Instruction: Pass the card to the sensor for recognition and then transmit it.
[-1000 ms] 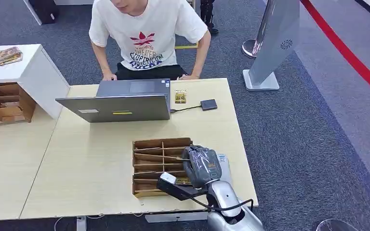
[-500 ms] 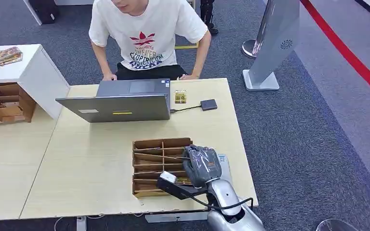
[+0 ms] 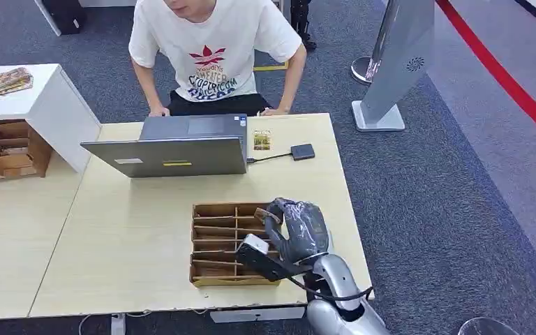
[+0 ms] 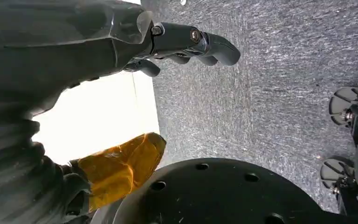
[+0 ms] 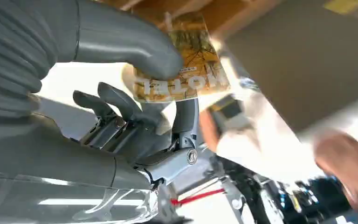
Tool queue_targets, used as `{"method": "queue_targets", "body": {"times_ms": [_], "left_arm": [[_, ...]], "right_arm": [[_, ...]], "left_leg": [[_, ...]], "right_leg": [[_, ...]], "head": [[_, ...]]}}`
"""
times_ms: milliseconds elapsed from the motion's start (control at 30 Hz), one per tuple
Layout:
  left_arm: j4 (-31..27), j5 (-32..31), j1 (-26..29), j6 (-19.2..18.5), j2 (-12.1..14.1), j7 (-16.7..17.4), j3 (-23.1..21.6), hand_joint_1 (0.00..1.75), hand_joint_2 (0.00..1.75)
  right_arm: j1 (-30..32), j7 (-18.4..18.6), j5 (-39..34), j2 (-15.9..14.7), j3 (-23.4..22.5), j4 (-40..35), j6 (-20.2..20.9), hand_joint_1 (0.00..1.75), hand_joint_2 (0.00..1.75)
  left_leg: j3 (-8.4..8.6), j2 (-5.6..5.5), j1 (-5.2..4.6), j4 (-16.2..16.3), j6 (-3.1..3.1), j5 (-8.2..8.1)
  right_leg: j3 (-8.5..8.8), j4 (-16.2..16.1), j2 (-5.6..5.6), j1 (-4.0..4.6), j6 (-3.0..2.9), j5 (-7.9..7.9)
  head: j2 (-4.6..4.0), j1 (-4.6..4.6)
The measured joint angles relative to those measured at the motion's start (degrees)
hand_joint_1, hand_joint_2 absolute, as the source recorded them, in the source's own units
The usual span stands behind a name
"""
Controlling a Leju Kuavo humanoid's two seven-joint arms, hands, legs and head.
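From the head view you saw a pale wood-grain table (image 3: 139, 230) on speckled grey carpet (image 3: 426, 195), a slotted wooden organizer (image 3: 223, 241) beside the right hand (image 3: 300, 234), and a person (image 3: 213, 52) behind a grey laptop (image 3: 181, 150). At your left wrist, the left hand (image 4: 186, 44) hung open, holding nothing. At your right wrist, the thumb and a finger pinched a glossy yellow-brown card (image 5: 182, 60) just outside the organizer.

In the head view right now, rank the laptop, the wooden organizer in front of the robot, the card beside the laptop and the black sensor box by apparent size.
1. laptop
2. wooden organizer
3. black sensor box and card: too alike to rank.
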Motion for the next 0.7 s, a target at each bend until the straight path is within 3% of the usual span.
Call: {"method": "queue_targets", "body": {"times_ms": [133, 300, 467, 700], "left_arm": [[0.0, 0.0, 0.1, 0.3, 0.0, -0.2, 0.0, 0.00, 1.75], [0.0, 0.0, 0.1, 0.6, 0.0, -0.4, 0.0, 0.00, 1.75], [0.0, 0.0, 0.0, 0.6, 0.0, -0.5, 0.0, 0.00, 1.75], [0.0, -0.2, -0.1, 0.0, 0.0, -0.1, -0.2, 0.00, 1.75]], "right_arm": [[2.5, -6.2, -14.5, -2.2, -2.7, -11.6, 2.1, 1.75, 1.75], [5.3, -11.4, -22.3, -4.5, -5.5, -22.6, 2.0, 1.75, 1.75], [5.7, -11.9, -24.3, -5.6, -6.9, -27.3, 2.2, 1.75, 1.75], [2.6, -11.0, -24.2, -5.9, -7.5, -26.7, 3.9, 1.75, 1.75]], "left_leg": [[-0.03, -0.01, -0.01, 0.0, 0.00, 0.00], [-0.04, -0.01, -0.02, 0.0, 0.01, -0.01], [-0.02, 0.01, -0.01, 0.0, 0.01, -0.01], [-0.02, 0.01, -0.01, 0.0, 0.00, 0.00]], "right_leg": [[-0.02, 0.0, -0.01, -0.01, 0.01, 0.00], [-0.02, 0.0, -0.01, -0.02, 0.01, 0.00], [-0.01, 0.0, 0.01, -0.02, 0.01, 0.00], [0.01, 0.0, 0.01, -0.01, 0.00, 0.01]], "head": [[0.00, 0.00], [0.00, 0.00], [0.00, -0.02], [0.00, -0.02]]}}
